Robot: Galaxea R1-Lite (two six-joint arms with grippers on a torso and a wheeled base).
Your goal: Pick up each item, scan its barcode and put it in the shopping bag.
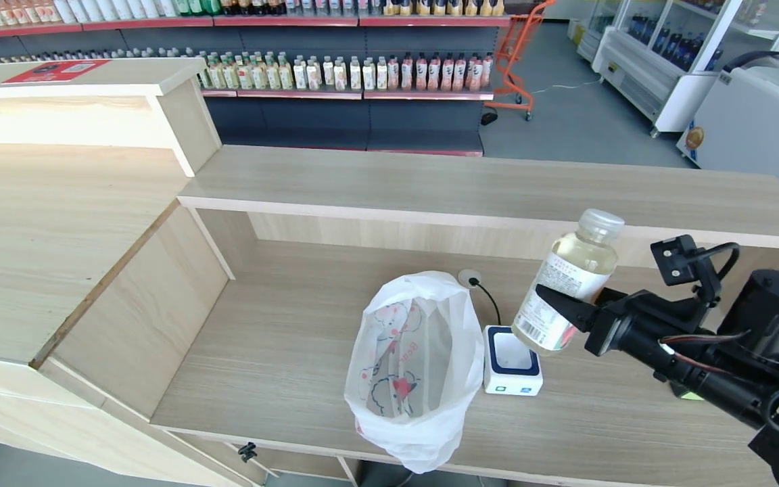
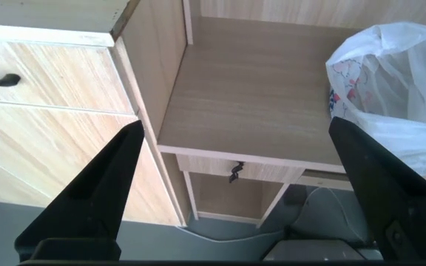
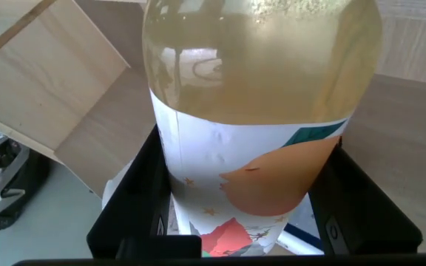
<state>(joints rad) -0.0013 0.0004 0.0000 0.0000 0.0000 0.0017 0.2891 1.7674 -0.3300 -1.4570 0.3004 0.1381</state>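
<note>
My right gripper (image 1: pixel 565 312) is shut on a clear bottle (image 1: pixel 567 284) of pale yellow drink with a white label and white cap. It holds the bottle tilted just above the white barcode scanner (image 1: pixel 511 362), barcode end down. In the right wrist view the bottle (image 3: pixel 261 118) sits between the black fingers (image 3: pixel 135 207). The white plastic shopping bag (image 1: pixel 408 365) stands open left of the scanner, and its edge (image 2: pixel 390 81) shows in the left wrist view. My left gripper (image 2: pixel 235 185) is open, low in front of the counter's edge, holding nothing.
The wooden checkout counter (image 1: pixel 281 338) has a raised ledge (image 1: pixel 498 186) behind and a side wall (image 1: pixel 146 304) on the left. A cable (image 1: pixel 487 294) runs from the scanner to a grommet. Drawers (image 2: pixel 35 96) sit under the left counter. Shelves of bottles (image 1: pixel 362 71) stand beyond.
</note>
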